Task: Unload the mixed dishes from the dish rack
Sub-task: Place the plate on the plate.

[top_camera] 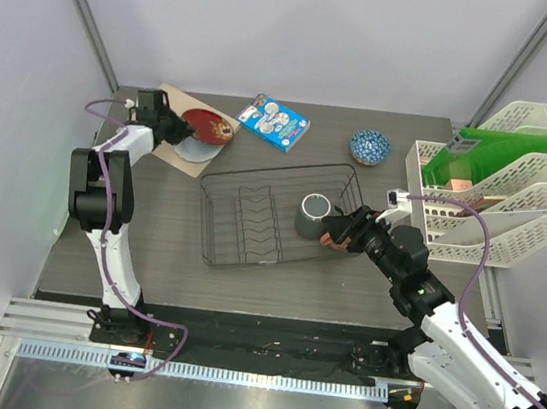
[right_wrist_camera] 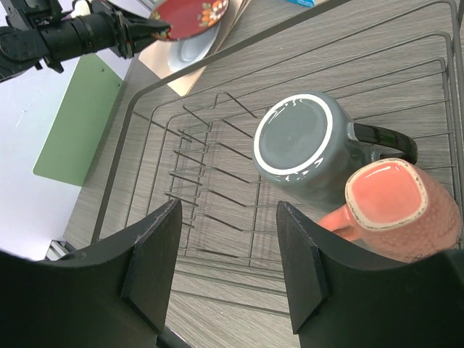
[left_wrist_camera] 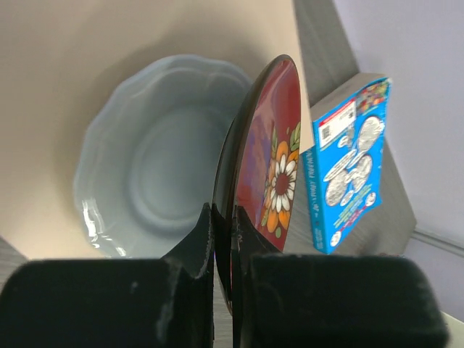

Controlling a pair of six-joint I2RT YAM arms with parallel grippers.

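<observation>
Red plate (left_wrist_camera: 274,145) rim in left jaws; grey mug (top_camera: 313,213) by rack (top_camera: 278,169) edge.

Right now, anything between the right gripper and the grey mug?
Partly: the pink mug stands close beside the grey mug, on the wrist side, inside the dish rack. The open right gripper frames only rack wires.

red floral plate (left_wrist_camera: 272,145) | dark grey mug (right_wrist_camera: 293,141) | salmon-pink mug (right_wrist_camera: 402,210) | black rack (top_camera: 278,169) | pale blue dish (left_wrist_camera: 152,167)

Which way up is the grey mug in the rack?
Upside down: the grey mug shows its flat, pale-ringed base on top, not an opening.
</observation>
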